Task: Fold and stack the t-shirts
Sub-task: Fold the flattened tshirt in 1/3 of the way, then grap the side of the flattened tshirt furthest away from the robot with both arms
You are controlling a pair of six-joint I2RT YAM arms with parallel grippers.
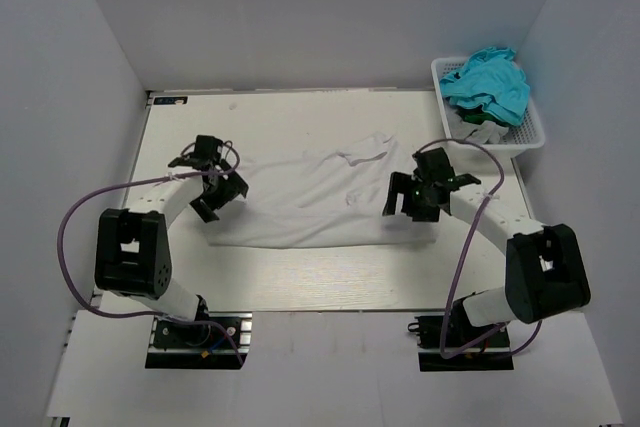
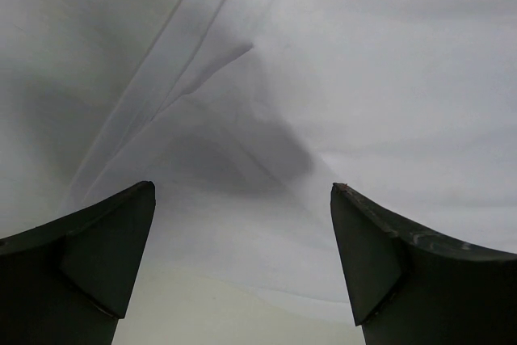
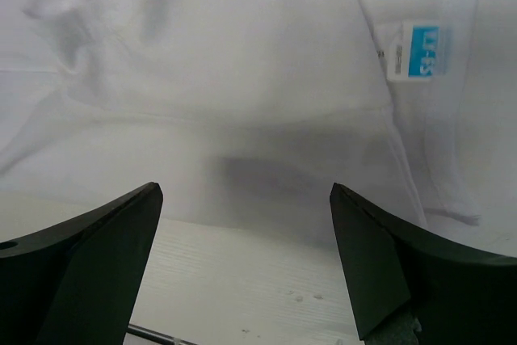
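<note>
Both claws stood open over the white t-shirt (image 1: pixel 300 202), one at each end of it. The left claw (image 1: pixel 222 190) hung above the shirt's left end. From its wrist camera the left claw (image 2: pixel 242 191) showed dark fingers (image 2: pixel 97 256) spread wide with only cloth below. The right claw (image 1: pixel 420 192) hovered over the right end. Its own view likewise showed the right claw (image 3: pixel 242 191) parted, gripping nothing.

The shirt lay stretched left to right across the middle of the pale surface (image 1: pixel 300 282). It formed a long band with a fairly straight near edge and a rumpled patch toward the far right. Up close the white t-shirt (image 2: pixel 388 78) carried a raised crease running diagonally, with a soft shadowed hollow beneath it. Under the right arm the white t-shirt (image 3: pixel 202 38) was smoother, with low wrinkles and a seam. A small blue neck label (image 3: pixel 414 52) sat near the upper right. A strip of bare surface (image 3: pixel 242 280) showed at the shirt's near edge.

Well apart, at the far right corner, a white mesh basket (image 1: pixel 535 132) held a crumpled teal t-shirt (image 1: pixel 487 82) heaped over paler cloth.
</note>
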